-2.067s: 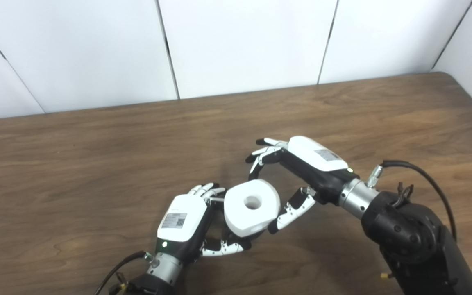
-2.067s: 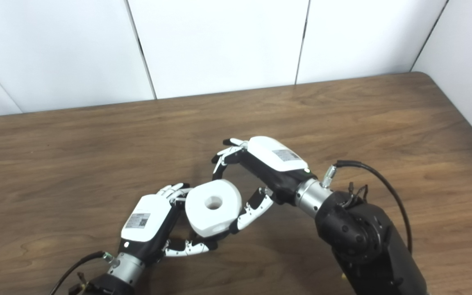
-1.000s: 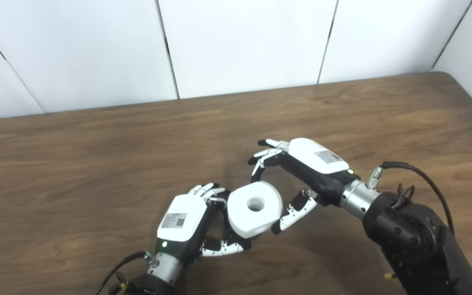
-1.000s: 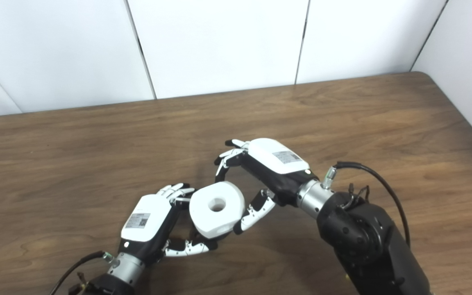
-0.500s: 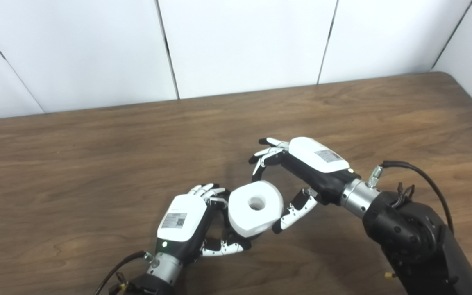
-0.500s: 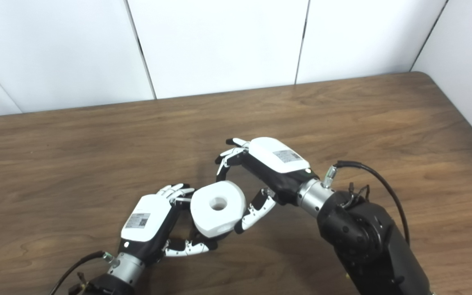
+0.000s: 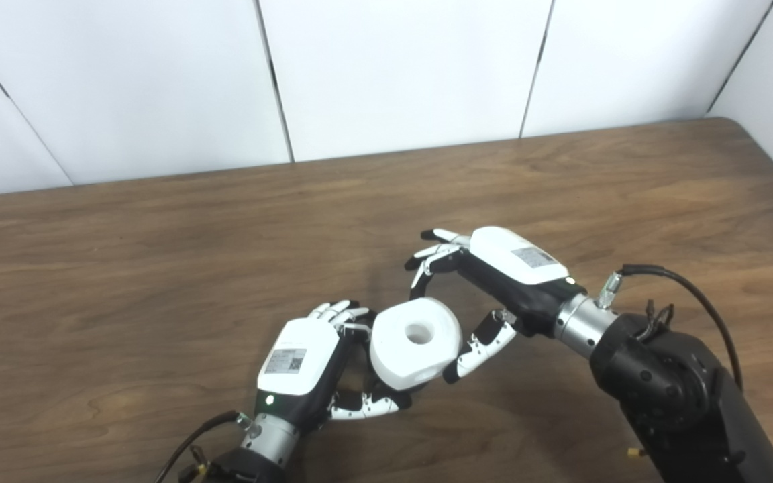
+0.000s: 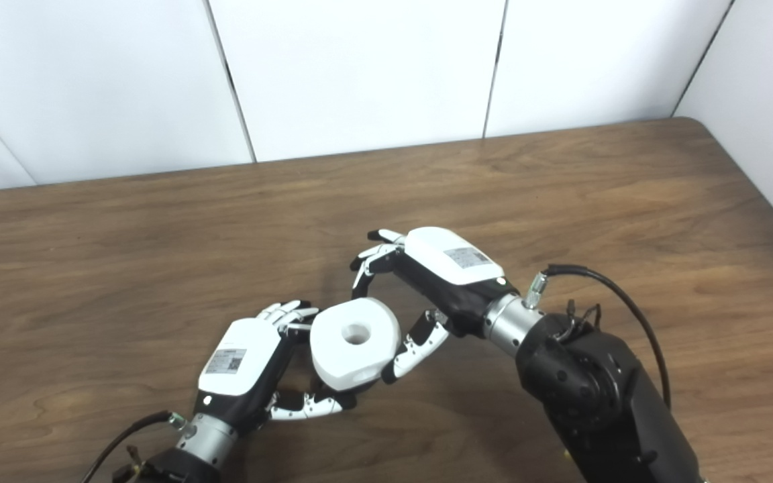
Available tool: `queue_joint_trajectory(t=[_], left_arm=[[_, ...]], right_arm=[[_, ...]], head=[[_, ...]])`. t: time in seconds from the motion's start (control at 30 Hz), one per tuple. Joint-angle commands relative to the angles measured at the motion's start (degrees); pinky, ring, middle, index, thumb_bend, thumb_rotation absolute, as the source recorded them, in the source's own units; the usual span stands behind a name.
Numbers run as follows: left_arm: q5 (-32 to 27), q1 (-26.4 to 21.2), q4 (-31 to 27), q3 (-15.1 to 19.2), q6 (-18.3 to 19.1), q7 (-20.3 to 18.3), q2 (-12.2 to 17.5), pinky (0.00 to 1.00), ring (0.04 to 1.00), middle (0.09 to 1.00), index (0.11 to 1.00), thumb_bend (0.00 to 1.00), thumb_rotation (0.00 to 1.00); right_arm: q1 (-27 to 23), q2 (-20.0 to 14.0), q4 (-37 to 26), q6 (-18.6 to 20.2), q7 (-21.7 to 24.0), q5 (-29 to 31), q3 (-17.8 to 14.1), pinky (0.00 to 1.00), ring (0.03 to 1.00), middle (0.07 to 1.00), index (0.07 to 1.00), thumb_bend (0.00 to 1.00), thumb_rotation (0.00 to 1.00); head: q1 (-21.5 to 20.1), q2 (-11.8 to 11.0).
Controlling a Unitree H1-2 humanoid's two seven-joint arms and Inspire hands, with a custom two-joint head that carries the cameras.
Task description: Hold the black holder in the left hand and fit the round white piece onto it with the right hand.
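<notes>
Round white piece (image 7: 415,343) | right robot hand (image 7: 487,288) pinching it | left robot hand (image 7: 316,365) curled beneath, holder hidden | table (image 7: 125,282)

1 round white piece (image 7: 415,343); 2 hands: L (image 7: 299,369), R (image 7: 494,282); 1 table (image 7: 158,268)

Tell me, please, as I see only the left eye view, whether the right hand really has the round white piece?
Observer: In the right eye view, the right hand has its thumb tip against the near edge of the round white piece, with its fingers curled over the far side.
Operator: And the left hand?
Observer: The left hand curls its fingers beneath the piece; what they hold is hidden here too.
</notes>
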Motion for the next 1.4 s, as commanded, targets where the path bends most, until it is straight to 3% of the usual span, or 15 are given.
queue_joint_trajectory(t=[0.0, 0.77, 1.1, 1.13, 1.17, 1.23, 1.37], left_arm=[[2.8, 2.4, 3.0, -1.4, 3.2, -5.3, 1.1, 0.89, 0.886, 0.811, 0.49, 0.52, 0.05], [3.2, 2.2, 3.0, -1.6, 3.4, -5.2, 0.6, 0.88, 0.879, 0.804, 0.49, 0.52, 0.05], [3.1, 2.1, 3.5, -1.6, 3.2, -5.0, 0.5, 0.88, 0.88, 0.802, 0.49, 0.52, 0.05], [3.2, 2.1, 3.5, -1.6, 3.2, -5.0, 0.4, 0.88, 0.88, 0.802, 0.49, 0.52, 0.05], [3.2, 2.1, 3.5, -1.7, 3.3, -5.0, 0.5, 0.88, 0.879, 0.802, 0.49, 0.52, 0.05], [3.3, 2.0, 3.5, -1.7, 3.3, -5.1, 0.4, 0.88, 0.879, 0.802, 0.491, 0.52, 0.05], [3.4, 2.0, 3.5, -1.7, 3.4, -5.1, 0.3, 0.88, 0.88, 0.803, 0.49, 0.52, 0.05]], right_arm=[[-1.3, 0.3, -0.4, -1.5, -1.5, -0.4, 0.0, 0.93, 0.958, 0.812, 0.483, 0.52, 0.13], [-2.6, 0.0, -0.1, -3.0, -1.3, -2.1, 0.5, 0.94, 0.953, 0.803, 0.482, 0.52, 0.14], [-3.7, -1.7, -0.6, -2.1, 2.5, -3.6, 1.1, 0.97, 0.968, 0.818, 0.49, 0.52, 0.16], [-3.8, -1.8, -0.6, -2.1, 2.8, -3.8, 1.1, 0.97, 0.969, 0.819, 0.507, 0.6, 0.19], [-3.9, -1.9, -0.7, -2.0, 3.1, -4.1, 1.1, 0.96, 0.969, 0.819, 0.541, 0.75, 0.25], [-4.0, -2.0, -0.8, -1.9, 3.8, -4.4, 1.1, 0.96, 0.971, 0.822, 0.578, 0.89, 0.33], [-4.2, -2.5, -1.2, -2.4, 4.9, -4.7, 1.0, 0.96, 0.977, 0.831, 0.639, 0.97, 0.4]], head=[[0.0, 0.1], [0.0, 0.5], [0.1, 0.4], [0.1, 0.4], [0.1, 0.4], [0.1, 0.4], [0.1, 0.5]])
